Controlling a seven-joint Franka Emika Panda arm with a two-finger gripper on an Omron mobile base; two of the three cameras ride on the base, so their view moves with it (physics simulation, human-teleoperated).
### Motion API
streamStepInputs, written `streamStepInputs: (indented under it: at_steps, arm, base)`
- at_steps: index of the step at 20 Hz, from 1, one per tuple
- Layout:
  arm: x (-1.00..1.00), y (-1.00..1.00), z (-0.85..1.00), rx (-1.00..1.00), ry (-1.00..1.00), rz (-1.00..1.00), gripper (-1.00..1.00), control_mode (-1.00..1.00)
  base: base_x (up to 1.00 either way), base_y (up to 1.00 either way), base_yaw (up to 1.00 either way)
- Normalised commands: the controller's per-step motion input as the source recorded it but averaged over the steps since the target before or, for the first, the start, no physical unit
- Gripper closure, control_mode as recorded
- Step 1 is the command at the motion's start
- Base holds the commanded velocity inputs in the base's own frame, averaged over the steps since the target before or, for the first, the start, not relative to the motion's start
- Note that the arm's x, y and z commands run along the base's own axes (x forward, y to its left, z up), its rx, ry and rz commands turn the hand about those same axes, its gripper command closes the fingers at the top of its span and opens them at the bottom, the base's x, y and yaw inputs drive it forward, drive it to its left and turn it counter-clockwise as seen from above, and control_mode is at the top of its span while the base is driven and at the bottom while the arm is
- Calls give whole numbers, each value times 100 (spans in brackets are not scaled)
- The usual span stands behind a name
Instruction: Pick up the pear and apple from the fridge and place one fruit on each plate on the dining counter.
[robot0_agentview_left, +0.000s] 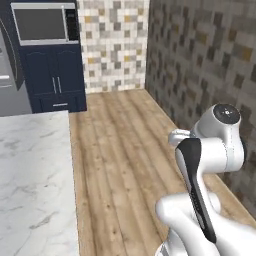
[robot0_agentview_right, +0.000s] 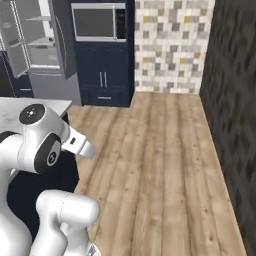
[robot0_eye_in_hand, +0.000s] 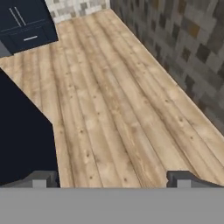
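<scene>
Claw (robot0_eye_in_hand: 111, 178) wide open, empty, over wood floor (robot0_eye_in_hand: 113, 100); judgement: drive squarely toward fridge (robot0_agentview_right: 37, 45) before reaching.

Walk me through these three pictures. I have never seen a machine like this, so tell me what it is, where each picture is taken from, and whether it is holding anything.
The white jointed thing is a robot arm on a base that can drive, in a computer-rendered kitchen. Two pictures come from cameras on that base, one behind the arm to its left, one to its right. The third comes from a camera on the arm's hand, looking along its pincer; the two small grey tips at the bottom are its fingers, standing wide apart with nothing between them, so it holds nothing. Below it is the wooden floor. The white marble slab at the left is the dining counter; the part seen here is bare. Beyond stand navy cabinets with a microwave, and the grey fridge, its door open.
</scene>
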Motion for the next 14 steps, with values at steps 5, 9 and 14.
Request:
streamStepInputs:
  at_steps: [5,9,14]
  arm:
    - [0,0,0,0,0,0,-100,100]
    - [0,0,0,0,0,0,-100,100]
    - [0,0,0,0,0,0,-100,100]
  base:
    - [100,-24,23]
    - [100,-27,23]
    - [100,-44,21]
